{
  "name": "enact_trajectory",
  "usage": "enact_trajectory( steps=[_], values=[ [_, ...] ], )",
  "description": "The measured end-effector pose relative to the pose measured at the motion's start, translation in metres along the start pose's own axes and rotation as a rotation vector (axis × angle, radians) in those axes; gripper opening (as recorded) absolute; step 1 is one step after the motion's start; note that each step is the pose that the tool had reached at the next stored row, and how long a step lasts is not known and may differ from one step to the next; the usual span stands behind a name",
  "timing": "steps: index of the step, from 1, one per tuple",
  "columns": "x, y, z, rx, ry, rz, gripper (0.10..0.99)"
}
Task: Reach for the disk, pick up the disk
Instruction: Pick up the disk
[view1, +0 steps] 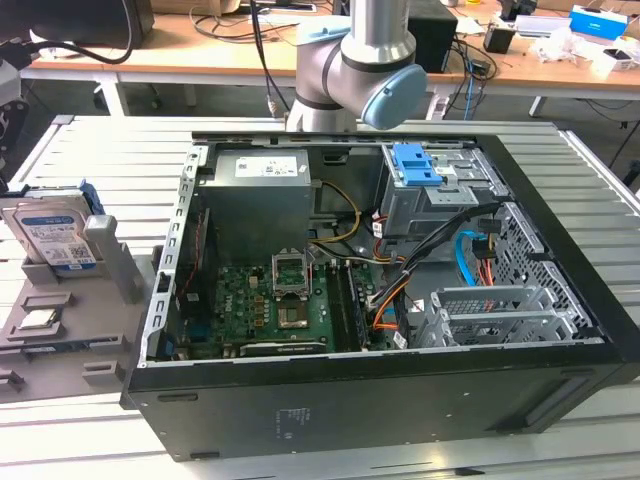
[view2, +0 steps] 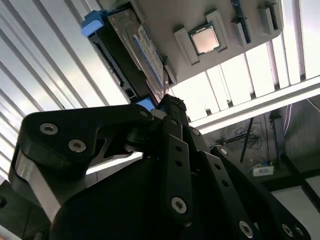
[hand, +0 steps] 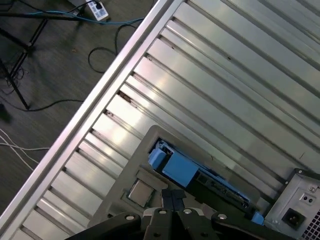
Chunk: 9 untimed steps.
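the disk (view1: 55, 240) stands on end in a grey holder (view1: 112, 262) that sits on the slatted metal table (view1: 100, 150), by the table's edge on the exterior view's left and just beside the open computer case (view1: 400, 400). its label faces outward and its blue rails run along its sides. a small square chip (view1: 38, 320) lies flat on the same holder, near the foot of the disk.

the arm (view1: 370, 60) rises at the table's far edge, behind the case. in the second wrist view the hand (view2: 170, 100) points toward the holder, with the disk (view2: 135, 45) and the chip (view2: 206, 40) beyond its tips. in the first wrist view the hand's (hand: 173, 196) fingers look drawn narrow, nearly together, with nothing between them. the hand is not touching the disk; i can't tell how much air lies between them.

to my eye the disk is a stiff metal slab, weighty for its size, with smooth faces that could slip in a light grip. i'd guess it won't take a knock or a drop well. the upper end stands free of the holder, so that looks like the place to take it, squeezing across the two flat faces or across the blue rails, squarely so it doesn't twist.
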<state>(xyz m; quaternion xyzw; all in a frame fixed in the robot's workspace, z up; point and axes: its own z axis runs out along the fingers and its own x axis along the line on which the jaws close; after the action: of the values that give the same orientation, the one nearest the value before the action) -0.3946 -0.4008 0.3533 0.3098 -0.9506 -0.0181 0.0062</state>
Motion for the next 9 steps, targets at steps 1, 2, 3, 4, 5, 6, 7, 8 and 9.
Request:
enact_trajectory(
  steps=[1,2,3,4,5,6,7,8,9],
  values=[
    [0.0,0.0,0.0,0.0,0.0006,-0.014,0.106],
    [0.0,0.0,0.0,0.0,0.001,-0.027,0.106],
    [0.0,0.0,0.0,0.0,0.0013,-0.034,0.106],
    [0.0,0.0,0.0,0.0,0.0016,-0.043,0.106],
    [0.0,0.0,0.0,0.0,0.002,-0.054,0.106],
    [0.0,0.0,0.0,0.0,0.0026,-0.068,0.106],
    [0.0,0.0,0.0,0.0,0.0032,-0.084,0.106],
    [0.0,0.0,0.0,0.0,0.0036,-0.097,0.106],
    [0.0,0.0,0.0,0.0,0.004,-0.104,0.106]
  ],
)
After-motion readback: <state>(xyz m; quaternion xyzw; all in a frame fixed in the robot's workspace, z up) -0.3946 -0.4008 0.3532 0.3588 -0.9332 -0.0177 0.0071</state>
